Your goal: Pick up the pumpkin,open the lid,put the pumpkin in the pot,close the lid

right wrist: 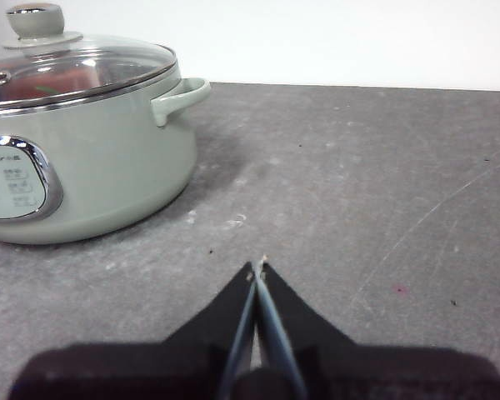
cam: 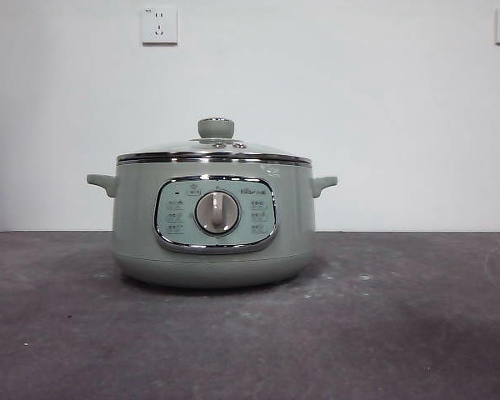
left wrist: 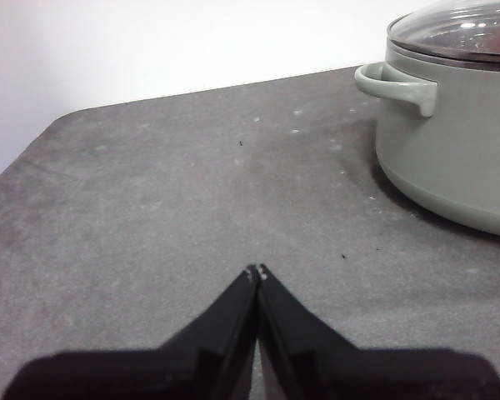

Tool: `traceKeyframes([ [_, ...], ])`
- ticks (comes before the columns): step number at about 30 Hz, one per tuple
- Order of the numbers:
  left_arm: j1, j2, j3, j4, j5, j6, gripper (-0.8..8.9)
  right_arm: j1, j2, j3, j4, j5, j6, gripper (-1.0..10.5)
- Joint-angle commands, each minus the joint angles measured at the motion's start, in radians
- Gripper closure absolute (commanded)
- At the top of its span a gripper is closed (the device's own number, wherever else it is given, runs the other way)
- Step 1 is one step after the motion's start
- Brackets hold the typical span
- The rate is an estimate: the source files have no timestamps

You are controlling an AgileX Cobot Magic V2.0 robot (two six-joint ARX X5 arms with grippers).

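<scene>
I find the pot (cam: 214, 221) standing upright at the middle of the grey table (cam: 417, 333), a round sage-green electric cooker with a smooth matte wall, two small side handles, and a chrome-framed control panel (cam: 216, 213) carrying a silver dial (cam: 217, 212). The lid (cam: 214, 150) is seated flush on its rim: domed clear glass, chrome band, pale green knob on top. Through the glass in the right wrist view I make out an orange-red shape with a touch of green inside the pot, consistent with the pumpkin (right wrist: 62, 81); its ribs are too blurred to confirm. The table surface is dark, mottled and lightly scuffed. My left gripper (left wrist: 257, 271) hovers above the table beside the pot, jaws pressed together on nothing. My right gripper (right wrist: 257, 267) hovers likewise on the opposite side, jaws together and empty. Two wall sockets (cam: 159, 25) show on the white wall behind.
</scene>
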State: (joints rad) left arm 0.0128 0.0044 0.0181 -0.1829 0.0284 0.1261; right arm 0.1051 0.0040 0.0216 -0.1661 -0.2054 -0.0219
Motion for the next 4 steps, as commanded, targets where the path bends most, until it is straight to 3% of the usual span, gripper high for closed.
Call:
traceKeyframes([
  [1,0.003,-0.002,-0.016,0.002,-0.001,-0.008,8.17,0.000,-0.003,-0.014,0.001,0.004,0.010,9.5],
  [4,0.003,-0.002,-0.016,0.002,-0.001,-0.008,8.17,0.000,-0.003,-0.014,0.002,0.004,0.010,9.5],
])
